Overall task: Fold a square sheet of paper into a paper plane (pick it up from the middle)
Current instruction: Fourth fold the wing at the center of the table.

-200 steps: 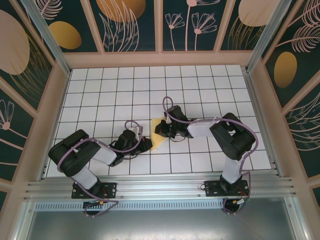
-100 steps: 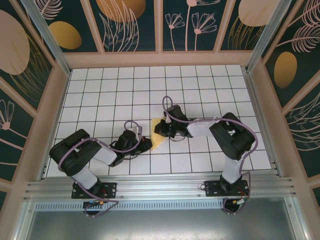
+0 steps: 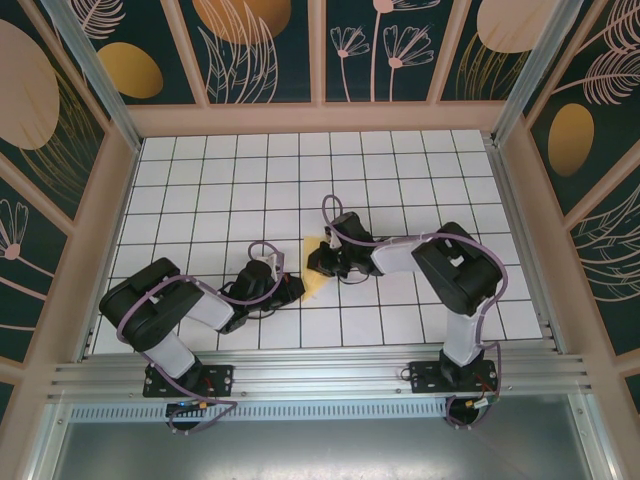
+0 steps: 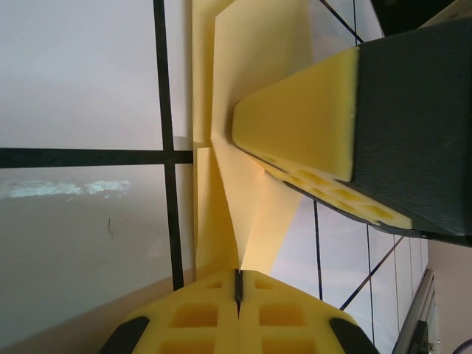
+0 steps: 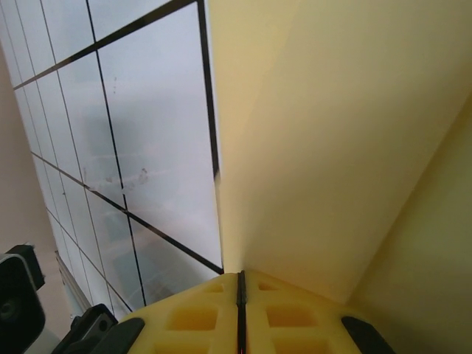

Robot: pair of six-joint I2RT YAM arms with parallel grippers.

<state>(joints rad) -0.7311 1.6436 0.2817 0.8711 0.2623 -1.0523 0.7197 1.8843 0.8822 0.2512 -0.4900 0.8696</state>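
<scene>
Left gripper (image 3: 295, 288): clenched on one edge of the paper sheet (image 3: 320, 283), pads pressed together.
Right gripper (image 3: 316, 262): clenched on the opposite side, paper spreading out from its closed pads.
Paper sheet: partly folded, held between both grippers, low over the tiled table (image 3: 200, 200).

— What surrounds the white grid-tiled tabletop (image 3: 210, 180)?
— Dark wall panels (image 3: 390, 50) painted with pale leaves and gold ovals stand behind it and on both sides. Aluminium rails (image 3: 320, 378) run along its near edge.
</scene>
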